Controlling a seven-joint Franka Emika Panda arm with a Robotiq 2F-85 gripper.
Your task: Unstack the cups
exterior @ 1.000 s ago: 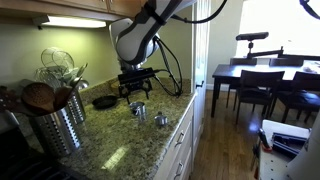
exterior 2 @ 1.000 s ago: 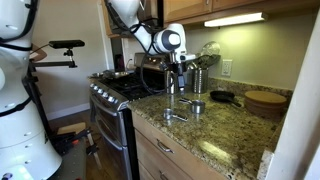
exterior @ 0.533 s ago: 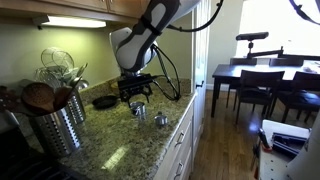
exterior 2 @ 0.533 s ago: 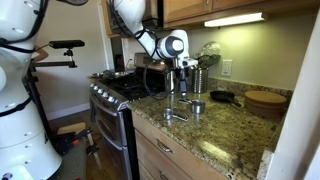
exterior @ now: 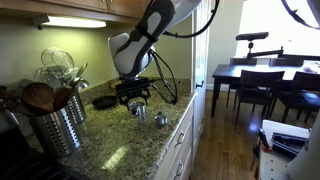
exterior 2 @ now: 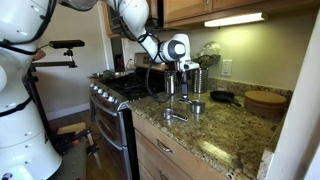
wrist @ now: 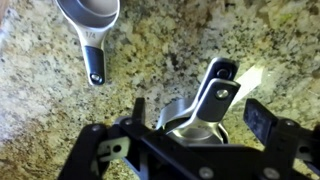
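On the speckled granite worktop (wrist: 40, 100), stacked cups (wrist: 205, 108) lie directly under the wide-open end effector (wrist: 180, 135), long axis running toward the wrist view's upper right.

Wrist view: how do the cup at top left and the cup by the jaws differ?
The top-left cup lies apart from the gripper, handle pointing down the picture; the lower cup shows between the open jaws, handle pointing up and right. Both are shiny metal on the speckled counter.
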